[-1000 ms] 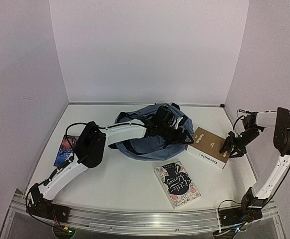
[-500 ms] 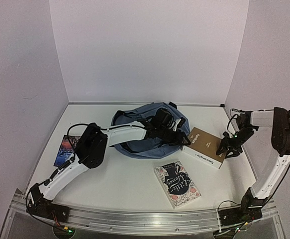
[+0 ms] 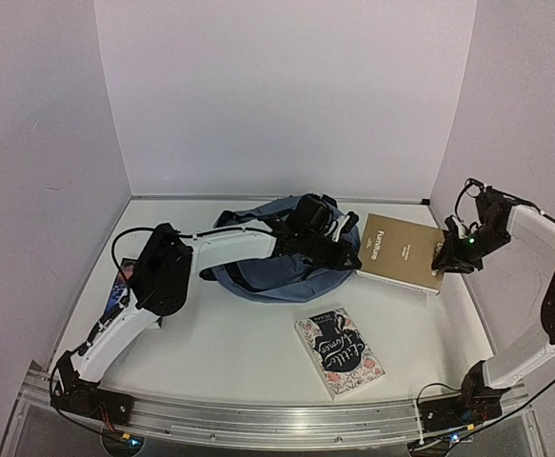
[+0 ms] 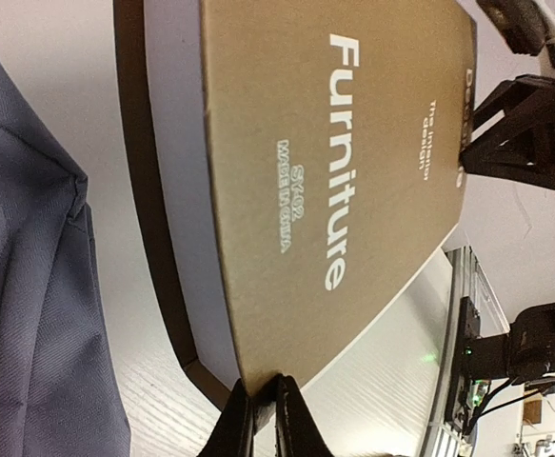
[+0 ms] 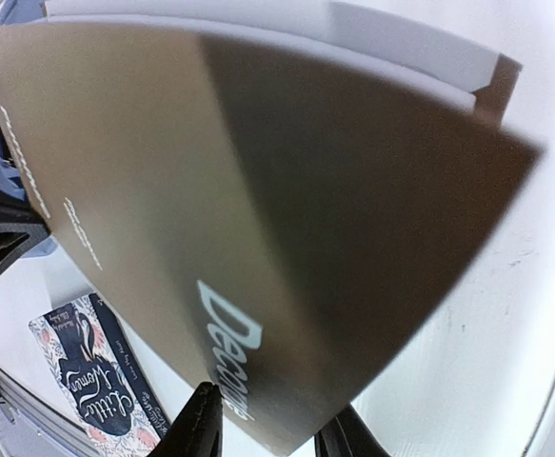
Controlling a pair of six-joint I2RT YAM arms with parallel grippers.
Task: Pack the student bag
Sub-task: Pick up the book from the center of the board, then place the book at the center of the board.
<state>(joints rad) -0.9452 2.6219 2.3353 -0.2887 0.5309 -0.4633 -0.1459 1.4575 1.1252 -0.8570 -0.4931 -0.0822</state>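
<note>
The student bag (image 3: 258, 271) lies slumped toward the back of the table (image 3: 220, 333), a soft slate-blue heap with black straps bunched on its top right. It reaches the table's back edge. In front of the bag, a wide stretch of bare table runs to the near rail (image 3: 258, 419).

Just right of the bag, the brown book (image 3: 401, 252) is held between the two arms. Its left edge is close to the bag's fabric, and its right edge is near the right wall. The left gripper (image 3: 350, 255) reaches over the bag to the book's left edge. The right gripper (image 3: 445, 257) is at the edge farthest from the bag.

A floral book (image 3: 339, 352) lies flat in front of the bag and to its right, well apart from it. Left of the bag, a blue-covered book (image 3: 123, 286) is half hidden under the left arm.

The left wrist view shows what the overhead view cannot. The fingers (image 4: 234, 424) are drawn almost together on the near corner of the cover, which is printed "Furniture". Grey page edges and a dark lower cover show underneath, and creased bag fabric (image 4: 29, 314) fills the view's left side.

In the right wrist view, a finger (image 5: 201, 419) stands on each side of the book's near edge, narrowly clamping it. The word "Decorate" is printed on the cover near its edge, and the floral book (image 5: 91, 371) shows beyond.
</note>
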